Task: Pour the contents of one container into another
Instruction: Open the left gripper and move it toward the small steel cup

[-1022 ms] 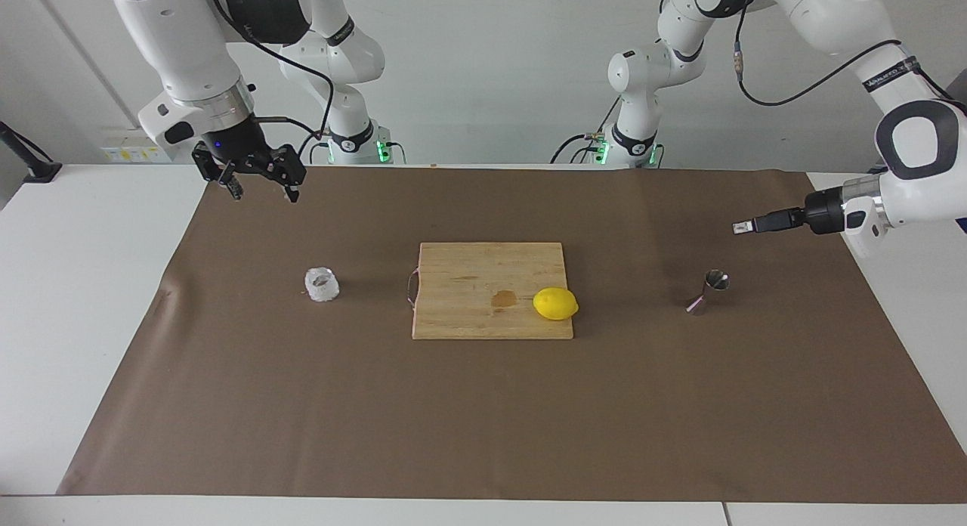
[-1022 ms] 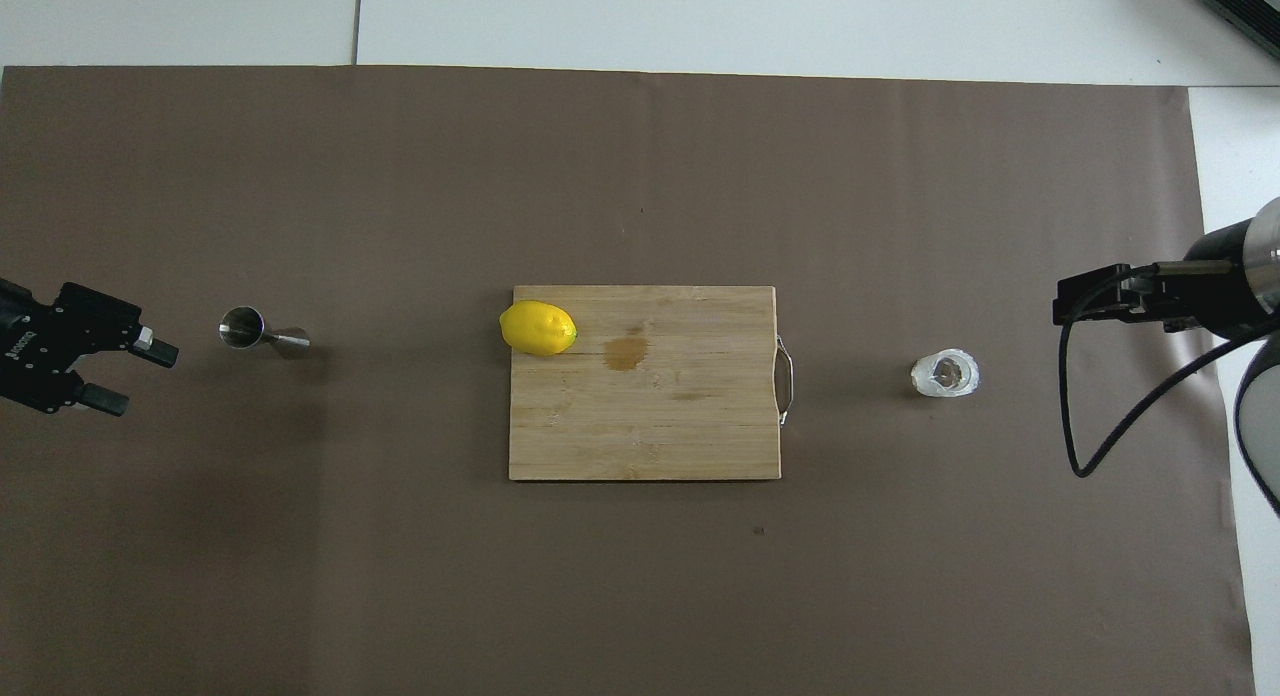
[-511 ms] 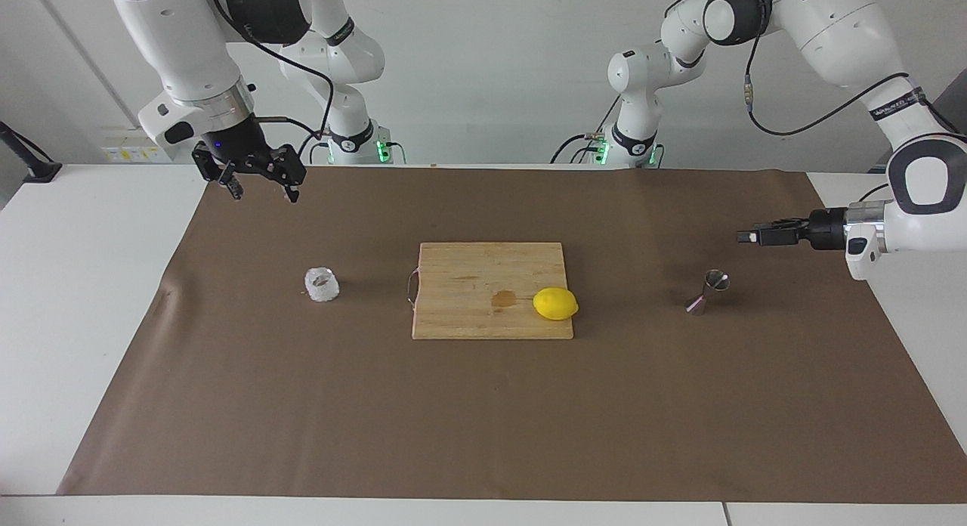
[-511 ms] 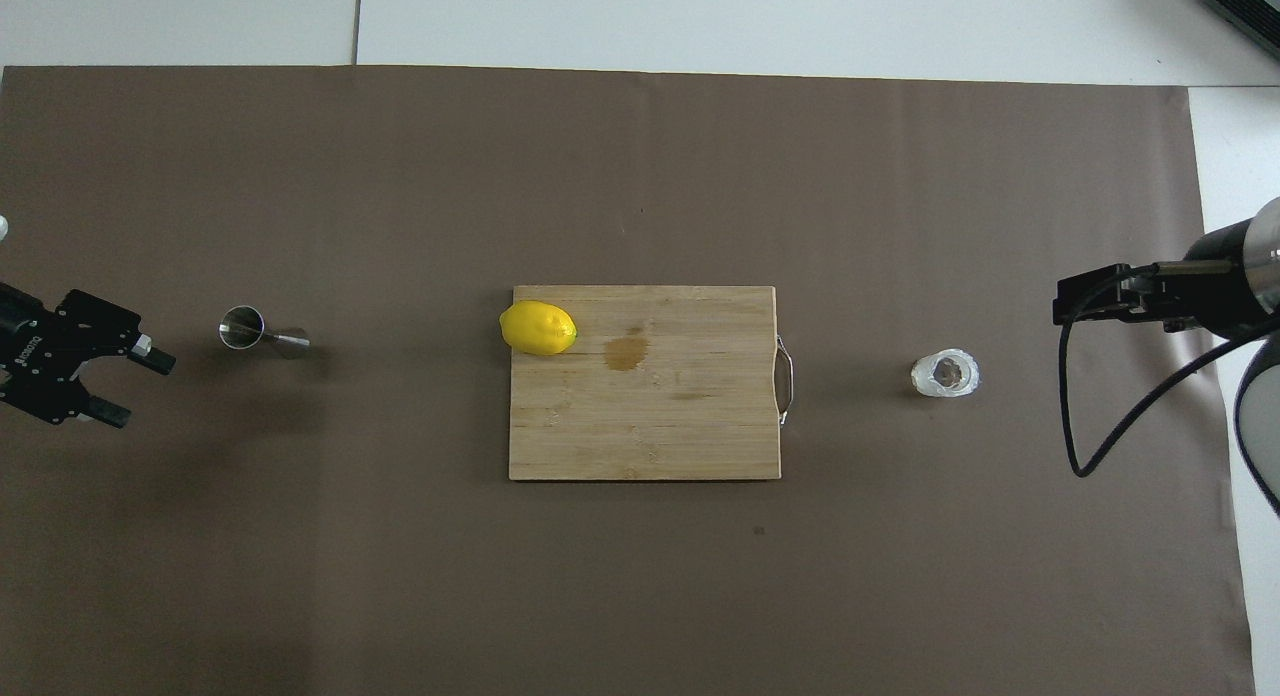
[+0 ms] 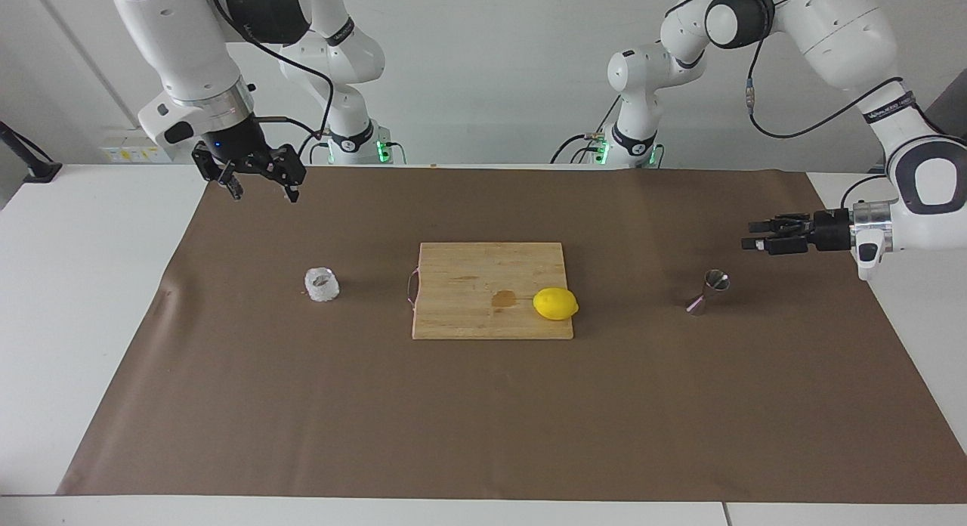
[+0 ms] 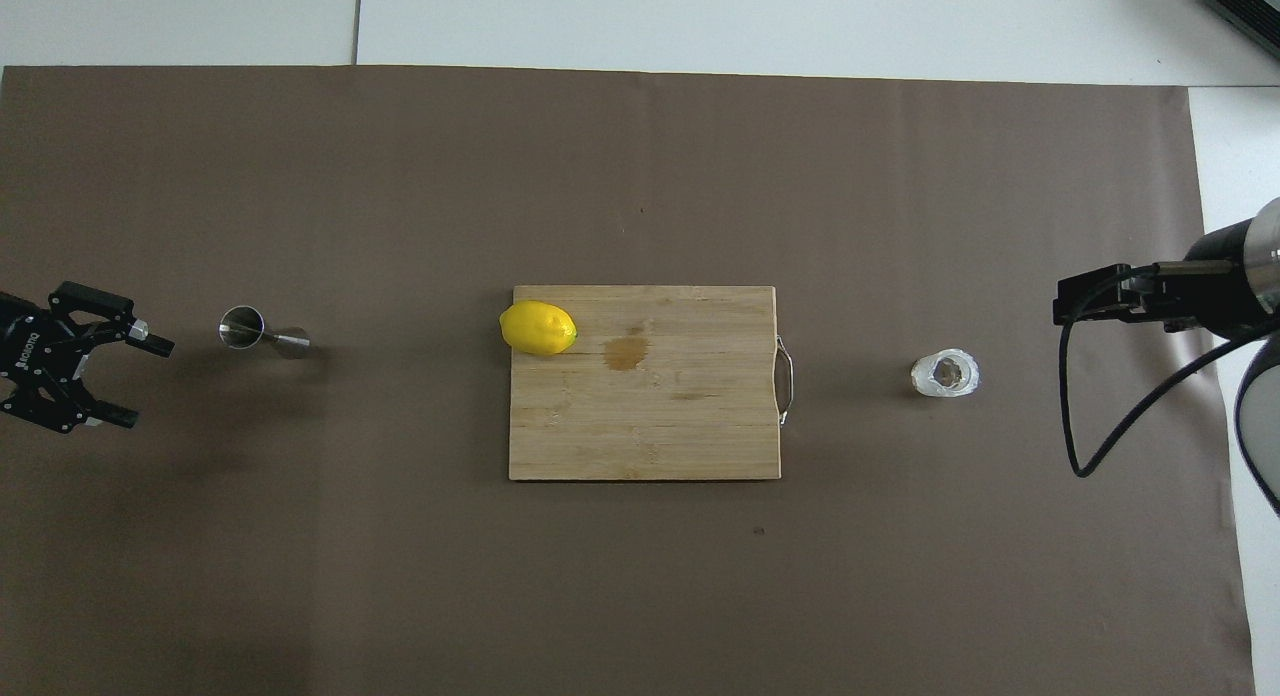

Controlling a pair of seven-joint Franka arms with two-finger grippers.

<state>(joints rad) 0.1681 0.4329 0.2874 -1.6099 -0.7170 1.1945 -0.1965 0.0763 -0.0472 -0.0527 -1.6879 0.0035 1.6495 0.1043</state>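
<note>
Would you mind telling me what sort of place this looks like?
Probably a robotics lab staged as a bar prep counter: a lemon on a cutting board, a jigger and a glass cup.

Jigger (image 6: 262, 333) upright near left-arm end, left gripper (image 6: 140, 381) beside it, fingers spread. Glass cup (image 6: 945, 373) near right-arm end, right gripper (image 6: 1070, 304) close by, fingers hard to read. Lemon (image 6: 538, 327) on cutting board (image 6: 680, 426) edge.

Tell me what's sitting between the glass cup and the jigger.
A cutting board with a lemon on its jigger-side edge lies between the cup and the jigger; the overhead view shows it best.
</note>
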